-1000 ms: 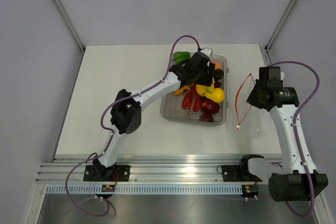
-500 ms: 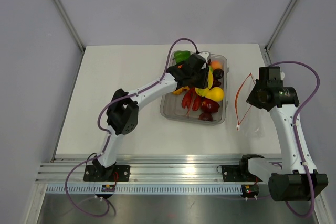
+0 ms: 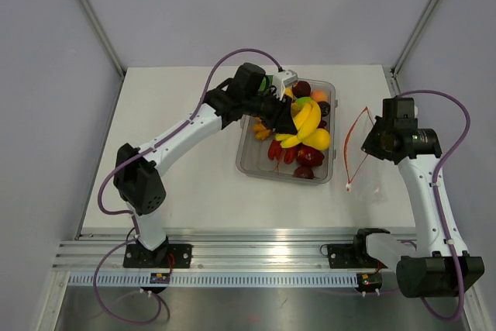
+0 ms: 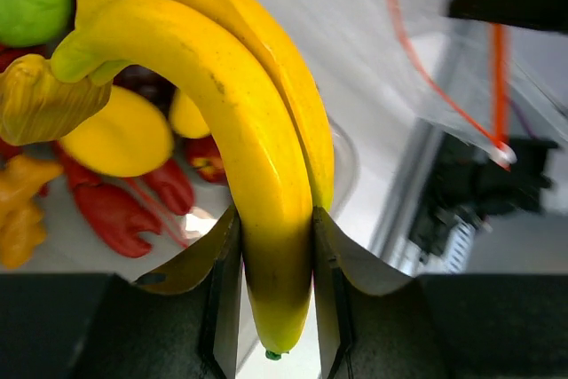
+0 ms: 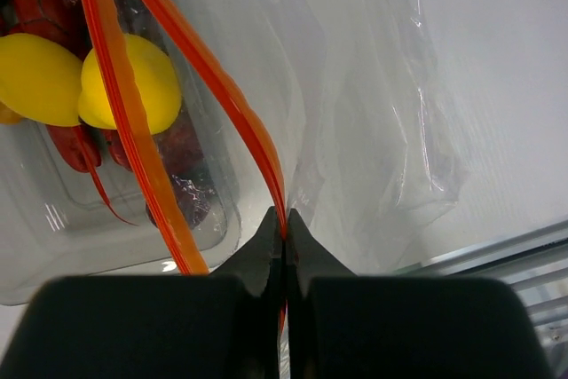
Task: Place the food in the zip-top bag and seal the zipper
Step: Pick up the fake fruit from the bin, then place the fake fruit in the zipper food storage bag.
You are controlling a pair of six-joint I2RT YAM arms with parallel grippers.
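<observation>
Bananas (image 4: 266, 157) clamped in left gripper (image 4: 272, 301) (over tray (image 3: 246, 170)), right gripper (image 5: 284, 230) pinching zipper (image 5: 224, 97)

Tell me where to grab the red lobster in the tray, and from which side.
Probably best: take the lobster by its exposed claws, coming straight down from above. It lies flat and stretched out on the floor of the tray. The tray walls and the dark red fruit close beside it leave little room for a sideways approach.
</observation>
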